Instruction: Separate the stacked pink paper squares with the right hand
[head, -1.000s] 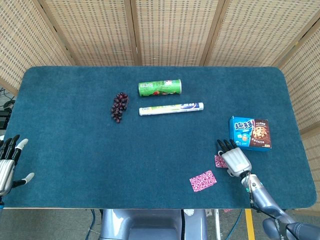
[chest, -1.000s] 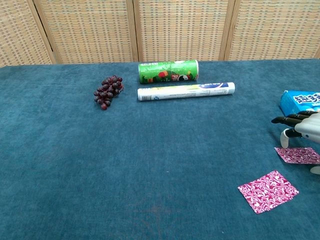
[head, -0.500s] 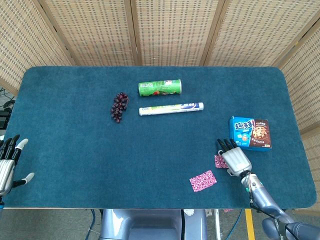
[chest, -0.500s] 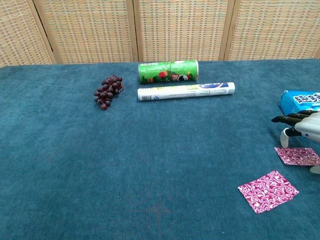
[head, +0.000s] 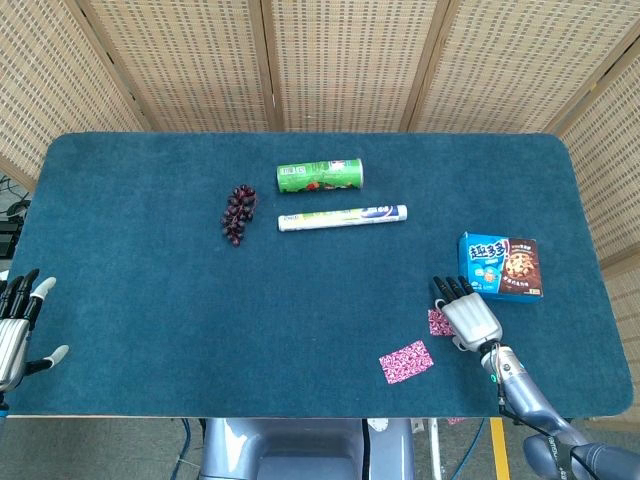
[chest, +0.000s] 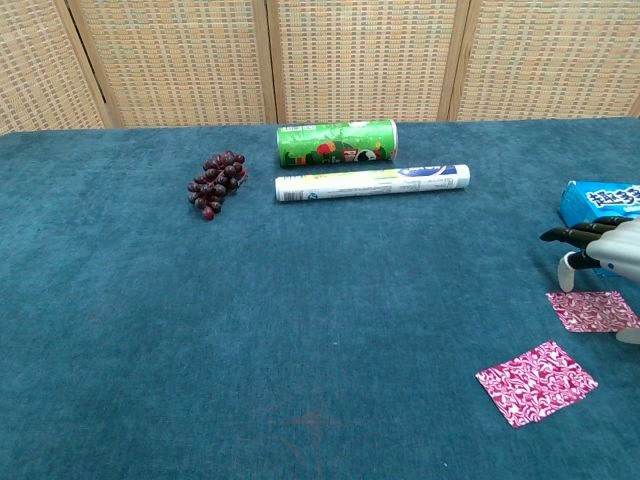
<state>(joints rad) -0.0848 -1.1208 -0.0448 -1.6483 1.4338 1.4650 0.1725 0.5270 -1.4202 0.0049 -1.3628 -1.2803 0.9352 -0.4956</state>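
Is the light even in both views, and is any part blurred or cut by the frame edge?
Head view: soft even light, sharp, no glare on the table. Chest view: equally even; the right hand is cropped at the right edge, casting only a faint shadow by the pink paper square.

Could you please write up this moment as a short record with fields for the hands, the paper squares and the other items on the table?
right hand: fingers spread, above one pink square; contact unclear
left hand: open, at the table's near left edge, holding nothing
other pink square: lies flat, apart from the first
squares: separated, not stacked
other items: green can, white tube, grapes, blue cookie box
surface: blue cloth table
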